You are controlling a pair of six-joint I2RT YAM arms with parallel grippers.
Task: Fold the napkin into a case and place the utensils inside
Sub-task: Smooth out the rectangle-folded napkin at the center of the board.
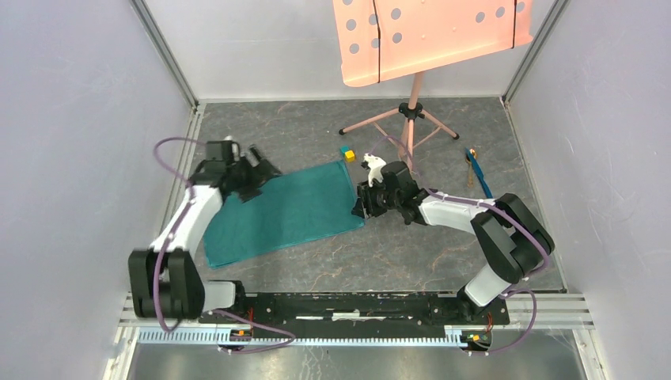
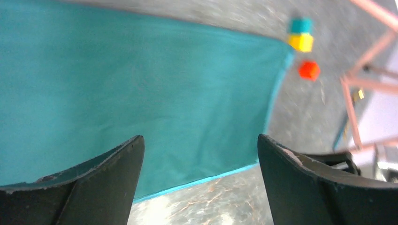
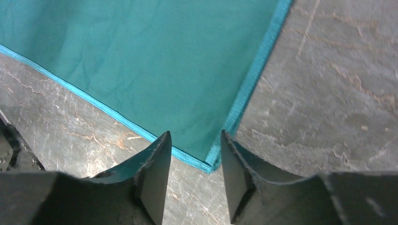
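— Where does the napkin [image 1: 285, 212] lie?
— Flat on the left half of the table [image 1: 316, 261]. The utensils [image 1: 477, 176] lie far right, well apart from it.
— And the grippers?
— The left gripper [image 2: 199, 140] is over the middle of the far edge, fingers wide apart. The right gripper [image 3: 195, 136] is at the near right corner with a narrow gap; it perhaps touches the cloth.
— Anything else?
— Only the left wrist view shows a red cube [image 2: 309, 70].

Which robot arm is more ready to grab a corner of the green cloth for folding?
Probably the right. The right claw has a corner of the napkin just between its open fingers. The left claw is spread wide, with mostly flat cloth showing between its fingers.
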